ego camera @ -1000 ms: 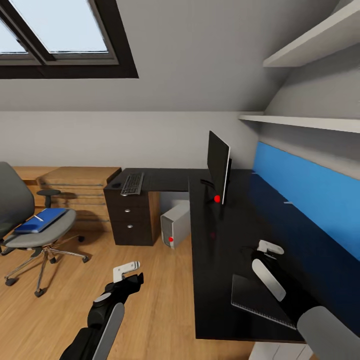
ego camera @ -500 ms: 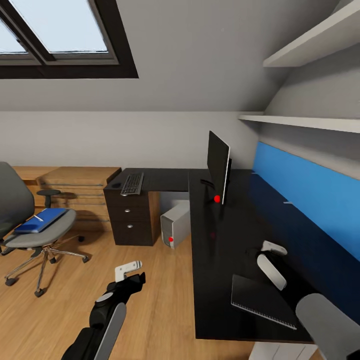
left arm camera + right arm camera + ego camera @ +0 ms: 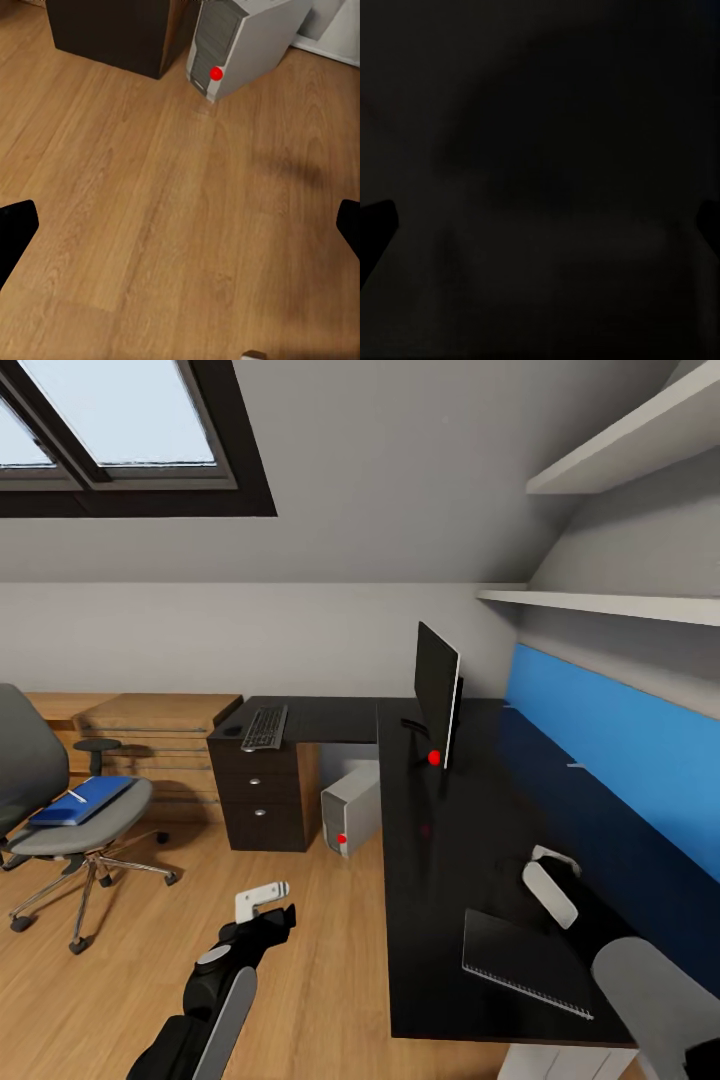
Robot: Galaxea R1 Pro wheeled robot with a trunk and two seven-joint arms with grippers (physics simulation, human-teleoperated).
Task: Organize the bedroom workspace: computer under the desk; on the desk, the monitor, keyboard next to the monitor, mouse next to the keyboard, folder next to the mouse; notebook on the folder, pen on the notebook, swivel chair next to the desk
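Observation:
The black monitor (image 3: 437, 695) stands on the black L-shaped desk (image 3: 440, 840). The keyboard (image 3: 264, 728) lies on the desk's far left wing, with a small dark mouse (image 3: 232, 731) beside it. The grey computer (image 3: 350, 807) (image 3: 247, 41) stands on the floor under the desk. A blue folder (image 3: 85, 800) with a thin pale pen (image 3: 75, 796) on it rests on the grey swivel chair (image 3: 60, 830). A dark notebook (image 3: 525, 962) lies on the desk's near end. My right gripper (image 3: 555, 858) (image 3: 540, 225) hovers open beyond the notebook. My left gripper (image 3: 262, 900) (image 3: 180, 232) hangs open over the floor.
A dark drawer unit (image 3: 262, 795) (image 3: 112, 30) holds up the desk's left wing. Low wooden furniture (image 3: 150, 725) runs along the back wall behind the chair. Shelves (image 3: 610, 605) and a blue panel (image 3: 610, 750) line the wall on the right. Wooden floor (image 3: 320, 960) lies between chair and desk.
My right arm has drifted to the right over the desk, uncovering more of the notebook. The left gripper has crept slightly right. Nothing was picked up.

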